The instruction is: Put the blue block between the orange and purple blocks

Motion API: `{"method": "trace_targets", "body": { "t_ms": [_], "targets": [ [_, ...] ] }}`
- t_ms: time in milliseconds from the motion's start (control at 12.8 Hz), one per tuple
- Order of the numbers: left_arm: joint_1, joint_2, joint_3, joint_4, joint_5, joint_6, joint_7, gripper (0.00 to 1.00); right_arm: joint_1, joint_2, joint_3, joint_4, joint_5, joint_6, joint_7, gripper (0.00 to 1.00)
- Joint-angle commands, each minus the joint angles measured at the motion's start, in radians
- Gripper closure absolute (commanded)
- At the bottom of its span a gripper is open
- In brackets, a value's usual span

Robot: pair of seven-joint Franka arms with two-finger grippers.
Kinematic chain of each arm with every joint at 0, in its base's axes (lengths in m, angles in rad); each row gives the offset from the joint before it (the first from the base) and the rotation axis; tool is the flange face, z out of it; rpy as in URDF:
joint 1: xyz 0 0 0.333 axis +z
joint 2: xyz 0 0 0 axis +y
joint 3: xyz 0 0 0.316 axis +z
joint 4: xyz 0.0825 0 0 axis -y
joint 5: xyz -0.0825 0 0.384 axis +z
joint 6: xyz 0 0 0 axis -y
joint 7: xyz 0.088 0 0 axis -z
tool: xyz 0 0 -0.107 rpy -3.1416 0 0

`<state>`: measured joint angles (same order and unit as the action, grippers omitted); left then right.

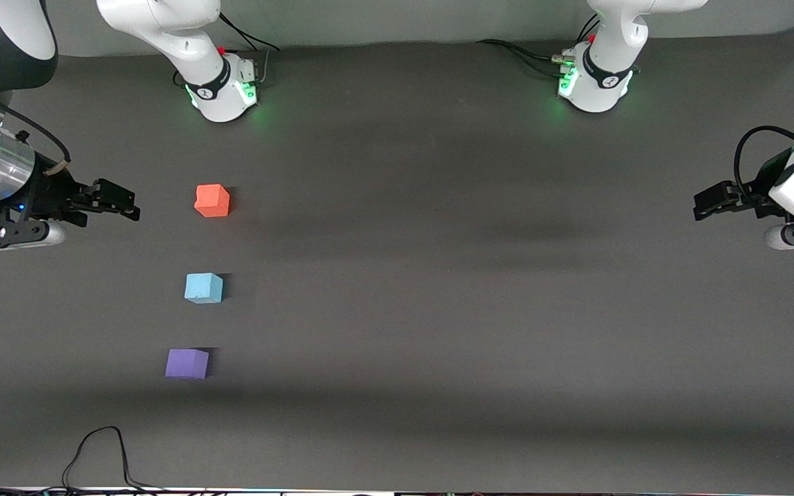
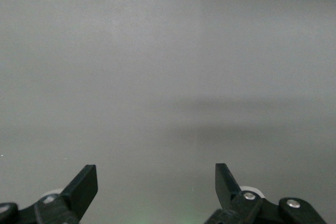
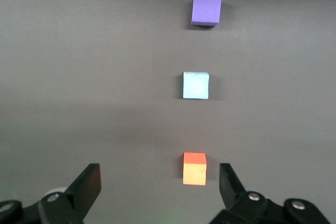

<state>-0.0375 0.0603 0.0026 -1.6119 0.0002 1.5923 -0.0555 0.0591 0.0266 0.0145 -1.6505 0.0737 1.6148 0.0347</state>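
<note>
Blue block (image 1: 203, 288) between orange block (image 1: 212, 200) and purple block (image 1: 187, 363), both grippers released.

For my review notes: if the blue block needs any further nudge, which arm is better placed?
Right. The right gripper, open, sits at the blocks' end of the table, beside the orange block; blue block already lies between it and the purple block. The left gripper, open, waits at the table's left-arm end.

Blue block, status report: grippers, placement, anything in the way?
Left gripper open, empty, waiting at its table end. Right gripper open, empty, beside orange block. Blue block sits between orange and purple block, untouched. Nothing in the way.
</note>
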Motion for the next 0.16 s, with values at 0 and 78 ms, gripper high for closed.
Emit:
{"method": "trace_targets", "body": {
  "t_ms": [0,78],
  "targets": [
    [-0.007,-0.007,0.005,-0.009,0.001,0.017,0.011,0.00,-0.002,-0.098,0.010,-0.093,-0.026,0.025,0.027,0.00],
    [-0.007,-0.007,0.005,-0.009,0.001,0.017,0.011,0.00,-0.002,-0.118,0.010,-0.104,-0.026,0.023,0.022,0.00]
  ]
}}
